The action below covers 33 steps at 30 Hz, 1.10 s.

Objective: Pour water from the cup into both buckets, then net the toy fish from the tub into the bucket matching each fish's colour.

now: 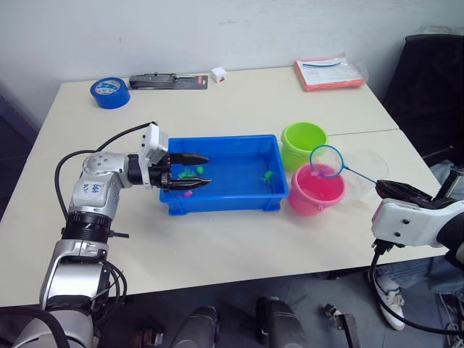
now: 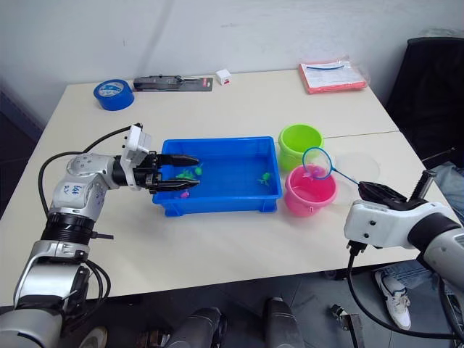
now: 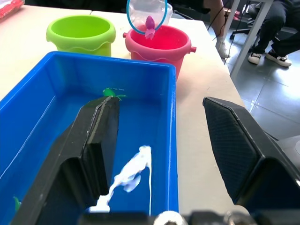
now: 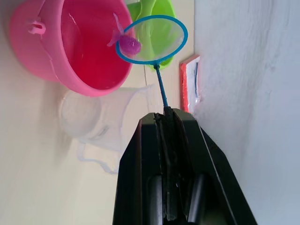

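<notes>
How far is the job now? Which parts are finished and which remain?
Pouring looks done: the cup stands behind the pink bucket, which holds water. In hand: the right gripper holds the net over the pink bucket with a pink fish in it, not yet dropped. Left: green and pink fish in the tub, by the open left gripper.

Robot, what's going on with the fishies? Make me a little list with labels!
net: held by the right gripper by its handle, hoop over the pink bucket
fish in net: one pink fish
green bucket: beside the pink one, behind it
tub: blue, a green fish inside at its bucket end, more fish by the left gripper
left gripper: jaws open, across the tub's end wall
cup: clear, beside the pink bucket
</notes>
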Each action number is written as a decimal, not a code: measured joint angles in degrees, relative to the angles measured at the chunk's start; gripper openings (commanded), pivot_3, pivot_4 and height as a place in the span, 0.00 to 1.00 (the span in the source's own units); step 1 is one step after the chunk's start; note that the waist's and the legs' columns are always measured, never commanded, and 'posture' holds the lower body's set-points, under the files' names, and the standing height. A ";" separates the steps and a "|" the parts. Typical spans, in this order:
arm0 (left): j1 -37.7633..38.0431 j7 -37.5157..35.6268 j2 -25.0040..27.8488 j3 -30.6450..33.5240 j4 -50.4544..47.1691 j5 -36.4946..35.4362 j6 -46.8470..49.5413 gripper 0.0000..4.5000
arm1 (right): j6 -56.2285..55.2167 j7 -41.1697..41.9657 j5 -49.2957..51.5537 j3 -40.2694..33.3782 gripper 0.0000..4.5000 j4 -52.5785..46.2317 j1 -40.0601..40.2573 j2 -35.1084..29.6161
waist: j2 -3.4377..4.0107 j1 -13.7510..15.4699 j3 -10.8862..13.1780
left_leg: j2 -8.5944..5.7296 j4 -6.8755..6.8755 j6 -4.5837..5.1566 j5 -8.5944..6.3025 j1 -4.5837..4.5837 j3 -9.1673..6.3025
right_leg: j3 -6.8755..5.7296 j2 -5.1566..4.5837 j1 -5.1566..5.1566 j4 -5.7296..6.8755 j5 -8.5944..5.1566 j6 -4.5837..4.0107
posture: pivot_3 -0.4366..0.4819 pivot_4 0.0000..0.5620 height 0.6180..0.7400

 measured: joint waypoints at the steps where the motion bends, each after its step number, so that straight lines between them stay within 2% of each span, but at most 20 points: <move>1: 0.07 0.10 0.00 0.00 -0.06 0.00 0.00 0.69 | -1.54 0.18 -1.10 -0.07 0.17 0.65 0.01 0.41 | 0.00 0.01 0.00 | 0.00 0.00 0.00 0.00 0.00 0.00 | 0.00 0.00 0.00 0.00 0.00 0.00 | 0.48 0.27 1.00; 8: 0.45 0.34 -0.05 0.05 -0.32 -0.01 0.01 0.69 | -8.08 2.51 -4.71 -0.74 0.17 2.85 -0.96 4.67 | 0.00 -0.05 0.00 | 0.00 0.02 0.00 0.00 0.02 0.02 | 0.01 0.00 0.00 0.03 0.00 0.00 | 0.48 0.27 1.00; 16: 1.26 0.82 -0.15 0.11 -1.82 -0.04 0.03 0.69 | -17.92 2.54 -9.07 -0.91 0.17 5.71 -3.15 5.38 | 0.00 -0.10 0.00 | 0.00 0.02 0.00 0.00 0.03 0.03 | 0.01 0.02 0.00 0.05 0.00 0.00 | 0.48 0.27 1.00; 33: 3.16 1.44 -0.08 0.62 -2.84 -0.12 0.49 0.69 | -31.14 -4.14 -21.14 -2.84 0.17 10.02 -3.94 11.60 | 0.01 -0.12 -0.01 | -0.02 0.04 0.00 0.00 0.07 0.08 | 0.05 0.02 -0.01 0.37 0.00 0.00 | 0.48 0.27 1.00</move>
